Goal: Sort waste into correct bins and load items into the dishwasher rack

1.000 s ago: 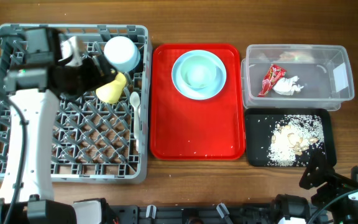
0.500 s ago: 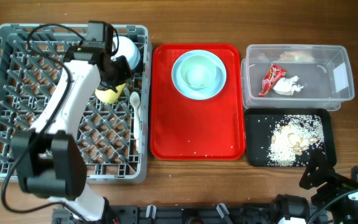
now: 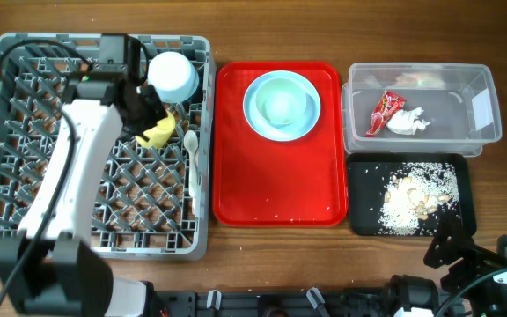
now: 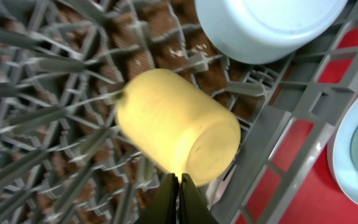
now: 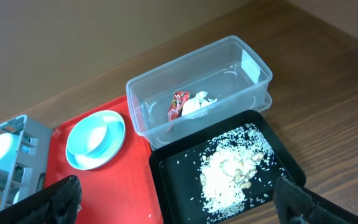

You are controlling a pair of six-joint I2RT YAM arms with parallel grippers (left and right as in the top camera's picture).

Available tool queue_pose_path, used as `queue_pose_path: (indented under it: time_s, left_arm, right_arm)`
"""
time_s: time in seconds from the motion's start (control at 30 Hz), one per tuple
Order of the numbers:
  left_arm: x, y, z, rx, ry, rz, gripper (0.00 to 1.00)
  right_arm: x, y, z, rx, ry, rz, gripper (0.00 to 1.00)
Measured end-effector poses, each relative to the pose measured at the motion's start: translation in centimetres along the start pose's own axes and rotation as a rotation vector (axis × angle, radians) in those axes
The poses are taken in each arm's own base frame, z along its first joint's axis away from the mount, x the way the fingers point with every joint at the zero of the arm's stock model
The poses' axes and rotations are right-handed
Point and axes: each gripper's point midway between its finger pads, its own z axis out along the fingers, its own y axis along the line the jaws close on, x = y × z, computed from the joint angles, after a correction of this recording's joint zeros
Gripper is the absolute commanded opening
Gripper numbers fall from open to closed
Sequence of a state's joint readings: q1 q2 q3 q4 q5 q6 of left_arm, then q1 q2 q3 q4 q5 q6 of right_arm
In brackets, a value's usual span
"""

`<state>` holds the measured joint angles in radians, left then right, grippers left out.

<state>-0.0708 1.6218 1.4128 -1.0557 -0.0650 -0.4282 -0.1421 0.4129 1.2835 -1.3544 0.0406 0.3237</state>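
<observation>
A yellow-green cup [image 3: 158, 132] [image 4: 176, 127] lies on its side among the pegs of the grey dishwasher rack [image 3: 7, 239] [image 4: 272, 149], next to an upturned white bowl [image 3: 172, 76] [image 4: 263, 25]. My left gripper [image 3: 144, 111] [image 4: 179, 198] hovers just over the cup, shut with nothing between its fingers. A white spoon [image 3: 192, 151] lies in the rack's right edge. A light blue plate [image 3: 299, 123] [image 5: 79, 158] with a pale blue bowl [image 3: 280, 101] [image 5: 95, 134] in it sits on the red tray. My right gripper [image 3: 487, 251] [image 5: 179, 205] stands open near the table's front right corner, holding nothing.
The red tray [image 3: 275, 198] [image 5: 123, 193] lies in the middle. The clear tub [image 3: 487, 110] [image 5: 148, 87] holds a red wrapper [image 3: 384, 113] [image 5: 178, 104] and white tissue [image 3: 410, 121] [image 5: 196, 106]. The black tray [image 3: 368, 220] [image 5: 173, 180] holds rice scraps [image 3: 416, 198] [image 5: 229, 171].
My left gripper has gone from open to shut, empty, and its arm has swung about over the rack's back right. The cup stays lying in the rack. The right arm has not moved.
</observation>
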Motion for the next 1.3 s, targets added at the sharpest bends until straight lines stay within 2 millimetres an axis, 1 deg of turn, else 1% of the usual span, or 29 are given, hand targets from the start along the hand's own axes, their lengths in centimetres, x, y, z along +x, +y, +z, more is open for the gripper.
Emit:
queue_pose_path:
  time_s: [0.07,0.17,0.27,0.37,0.5,0.57,0.63,0.67,0.8,0.9,0.97,1.03,1.07,1.13,1.23,1.3]
  left_arm:
    - [-0.2,0.5,-1.6,-0.007,-0.041,-0.01,0.04]
    - [-0.3,0.8,-2.8,-0.008,-0.075,-0.025,0.04]
    - [-0.1,0.5,-3.0,-0.004,-0.078,-0.022,0.06]
    - [0.2,-0.7,-3.1,0.012,-0.084,0.004,0.05]
    - [0.0,-1.9,-3.2,0.038,-0.108,0.025,0.04]
    - [-0.2,-2.0,-2.9,0.037,-0.107,0.025,0.04]
    - [-0.2,-2.1,-2.1,0.029,-0.094,0.027,0.04]
    - [-0.2,-2.2,-1.2,0.02,-0.078,0.029,0.04]
    - [0.0,-2.3,1.1,-0.012,-0.031,0.035,0.04]
    - [0.1,-1.6,2.7,-0.07,-0.011,0.04,0.04]
    - [-0.1,-0.9,3.1,-0.12,-0.02,0.044,0.04]
    - [-0.2,-0.3,2.9,-0.155,-0.034,0.046,0.04]
    - [-0.3,0.4,2.6,-0.19,-0.039,0.042,0.04]
    - [-0.6,2.5,2.3,-0.254,-0.045,0.004,0.04]
    - [-1.6,4.9,1.5,-0.285,-0.068,-0.07,0.04]
    - [-2.1,5.3,0.4,-0.27,-0.096,-0.099,0.05]
  right_arm:
    - [0.0,0.0,0.0,0.0,0.0,0.0,1.0]
    - [0.0,0.0,0.0,0.0,0.0,0.0,1.0]
    - [0.0,0.0,0.0,0.0,0.0,0.0,0.99]
    - [0.0,0.0,0.0,0.0,0.0,0.0,1.0]
    - [0.0,0.0,0.0,0.0,0.0,0.0,1.0]
    - [0.0,0.0,0.0,0.0,0.0,0.0,1.0]
    - [0.0,0.0,0.0,0.0,0.0,0.0,1.0]
    - [0.0,0.0,0.0,0.0,0.0,0.0,1.0]
    - [0.0,0.0,0.0,0.0,0.0,0.0,1.0]
    - [0.0,0.0,0.0,0.0,0.0,0.0,1.0]
    - [0.0,0.0,0.0,0.0,0.0,0.0,1.0]
    - [0.0,0.0,0.0,0.0,0.0,0.0,1.0]
    - [0.0,0.0,0.0,0.0,0.0,0.0,1.0]
    - [0.0,0.0,0.0,0.0,0.0,0.0,1.0]
    - [0.0,0.0,0.0,0.0,0.0,0.0,1.0]
    - [0.0,0.0,0.0,0.0,0.0,0.0,1.0]
